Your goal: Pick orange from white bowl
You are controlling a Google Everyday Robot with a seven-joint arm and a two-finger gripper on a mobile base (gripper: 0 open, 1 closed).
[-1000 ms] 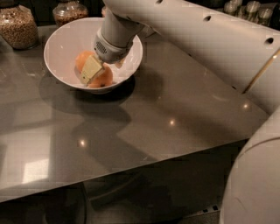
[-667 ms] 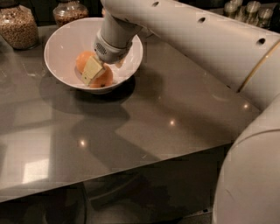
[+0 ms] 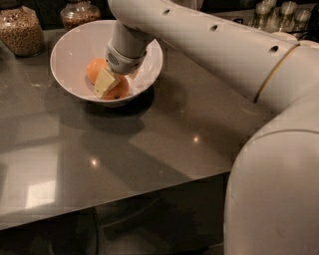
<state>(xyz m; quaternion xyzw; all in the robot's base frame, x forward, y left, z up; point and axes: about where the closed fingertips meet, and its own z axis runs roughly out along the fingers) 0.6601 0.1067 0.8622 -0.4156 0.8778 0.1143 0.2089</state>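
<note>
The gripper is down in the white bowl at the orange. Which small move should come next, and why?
Probably closing the fingers on the orange, before a slow, straight lift. The gripper sits inside the white bowl, against the orange, and the bowl's wall rises around it; a sideways pull could tip the bowl.

Arm (image 3: 214, 47) outstretched, end effector (image 3: 107, 83) pointing down, upper left

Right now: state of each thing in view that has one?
bowl: upright on the counter, orange inside.
orange: in the bowl, partly covered by the gripper; not lifted out.
gripper: down inside the bowl, on the orange.
left jar: upright, full of grain-like contents.
second jar: upright behind the bowl, brownish contents.
</note>
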